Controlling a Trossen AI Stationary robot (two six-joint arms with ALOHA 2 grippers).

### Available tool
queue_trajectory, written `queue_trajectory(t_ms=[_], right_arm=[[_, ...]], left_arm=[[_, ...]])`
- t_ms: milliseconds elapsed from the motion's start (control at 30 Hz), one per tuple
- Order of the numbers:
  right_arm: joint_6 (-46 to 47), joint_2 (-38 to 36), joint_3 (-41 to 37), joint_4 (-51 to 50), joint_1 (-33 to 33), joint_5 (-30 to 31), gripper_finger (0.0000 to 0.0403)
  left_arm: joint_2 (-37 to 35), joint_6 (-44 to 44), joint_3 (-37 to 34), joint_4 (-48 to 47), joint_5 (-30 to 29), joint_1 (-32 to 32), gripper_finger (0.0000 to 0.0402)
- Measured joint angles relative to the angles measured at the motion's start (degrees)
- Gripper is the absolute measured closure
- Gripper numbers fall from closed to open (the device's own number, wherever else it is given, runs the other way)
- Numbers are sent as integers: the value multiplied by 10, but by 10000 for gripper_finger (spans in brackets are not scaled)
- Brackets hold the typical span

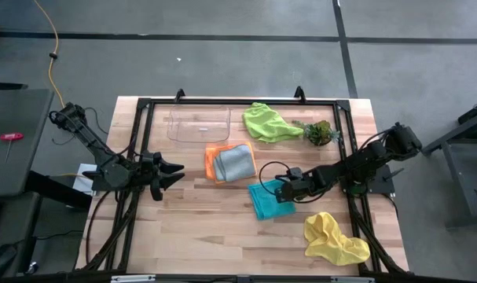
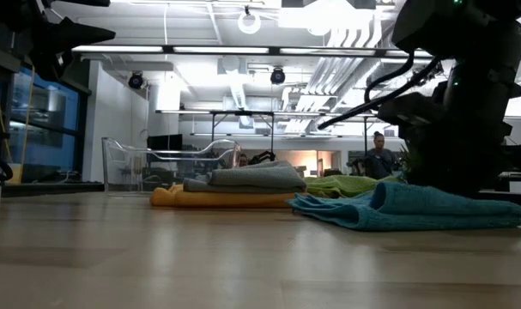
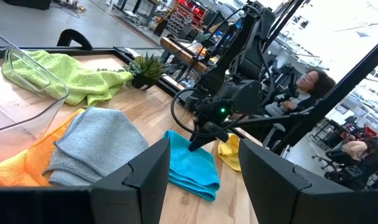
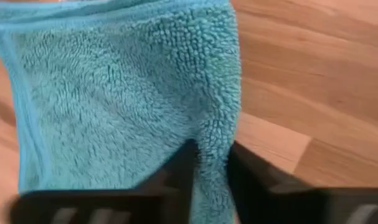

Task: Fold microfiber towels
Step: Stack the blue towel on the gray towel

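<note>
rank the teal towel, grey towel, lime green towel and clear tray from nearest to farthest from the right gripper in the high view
From the right gripper:
1. Teal towel, pinched in it.
2. Grey towel, on the orange one at mid-table.
3. Lime green towel, far edge.
4. Clear tray, far edge, leftward.

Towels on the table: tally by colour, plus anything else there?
Lime green towel: 1
Orange towel: 1
Grey towel: 1, lying on the orange one
Teal towel: 1, pinched by the right gripper
Yellow towel: 1
Clear tray: 1
Plant sprig: 1
Total: 5 towels, 7 things
</note>
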Motion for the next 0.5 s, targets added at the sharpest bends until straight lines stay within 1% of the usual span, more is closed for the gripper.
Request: queue_trajectory(t_ms=[33,67,100,200,267,400,500], right_arm=[[7,0,-1,0,0,3,367],[8,0,-1,5,0,5,384],[9,1,-1,9,0,8,390],[9,-9,-1,12,0,8,394],[7,-29,-1,10,0,9,399],[-11,-90,0,-19,0,15,401],[-14,-151,0,-26,0,37,402]], left_arm=[[0,0,0,0,0,0,220],[0,0,0,0,0,0,220],[0,0,0,0,0,0,220],[0,0,0,0,0,0,220],[0,0,0,0,0,0,220],[0,0,0,2,3,0,220],[0,1,0,19,3,0,220]])
